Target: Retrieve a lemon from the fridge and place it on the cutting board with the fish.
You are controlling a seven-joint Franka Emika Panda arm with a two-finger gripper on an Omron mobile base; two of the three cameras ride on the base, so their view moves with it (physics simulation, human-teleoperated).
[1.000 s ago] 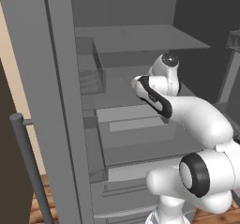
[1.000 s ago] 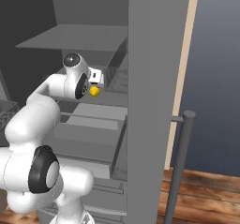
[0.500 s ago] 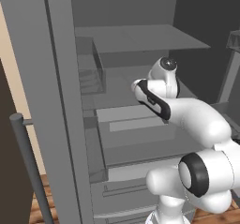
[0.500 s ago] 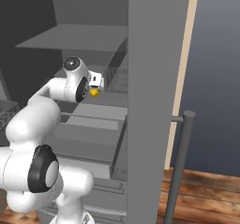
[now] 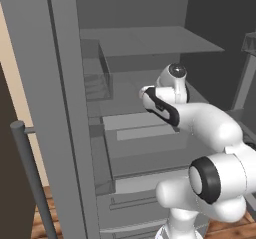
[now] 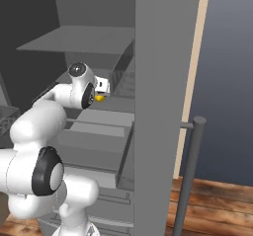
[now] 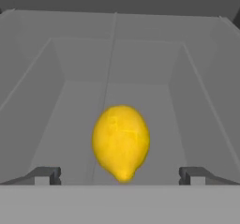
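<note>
Left base view: the white arm is reaching up from the lower right and bending into the open fridge [image 5: 65, 108], its wrist sitting over a grey shelf [image 5: 150, 43] level, with drawers below; the left door is standing open toward the camera, its long bar handle [image 5: 30, 173] running down at the lower left over the wood floor [image 5: 40, 218]. The wrist is hiding the tool itself from this side. Right base view: the arm is rising from the lower left and pointing into the fridge interior; the tool [image 6: 102, 88] is showing as a small white block past the wrist, and a spot of yellow, the lemon [image 6: 100, 98], is peeking just beneath it, lying on the shelf surface beside the right door's inner bins. The right door is standing open edge-on, with its bar handle [image 6: 190, 176] at the lower right. Hand view: the lemon [image 7: 121, 141] is lying on a see-through shelf above a grey tray-like bin [image 7: 197, 101], pointed end toward the camera, centred between the two dark fingertips [image 7: 44, 175]. The tool [image 7: 119, 176] is standing spread wide, both tips well clear of the fruit on either side, gripping nothing; whether the tips are already level with the lemon is hard to judge from this angle.
</note>
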